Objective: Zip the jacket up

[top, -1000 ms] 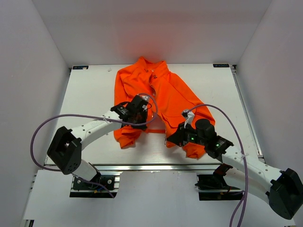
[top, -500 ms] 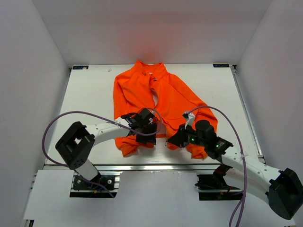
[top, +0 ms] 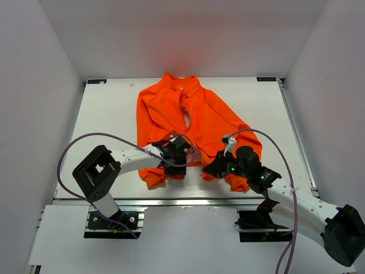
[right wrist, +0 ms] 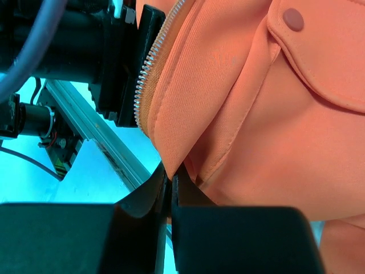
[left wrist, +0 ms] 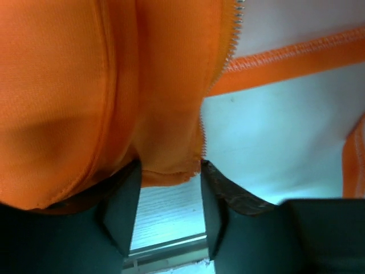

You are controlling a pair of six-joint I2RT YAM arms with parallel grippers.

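1. My left gripper (left wrist: 170, 174) sits at the near edge of the jacket, left of the front opening. Its jaws stand moderately apart, and the bottom corner of the left front panel lies in the gap between the fingers (left wrist: 122, 211). I cannot tell whether they press on it.
2. The jacket (top: 211, 114) lies flat on the white table (top: 108, 125), collar at the far side and hem toward the arm bases. It is bright orange. The front is parted from collar to hem, so the pale inside of the back shows through the slit.
3. The zipper (left wrist: 231, 34) has pale metal teeth running down the edge of each front panel. The two rows are apart at the hem.
4. My right gripper (right wrist: 169, 174) is at the hem of the right front panel, jaws closed tight and pinching a fold of orange fabric just beside the teeth.
5. A pocket flap (right wrist: 319, 63) on that panel carries one round snap (right wrist: 293, 19).
6. There is a dark tab (top: 266, 79) at the table's far right corner. Any marking on it is too small to read.
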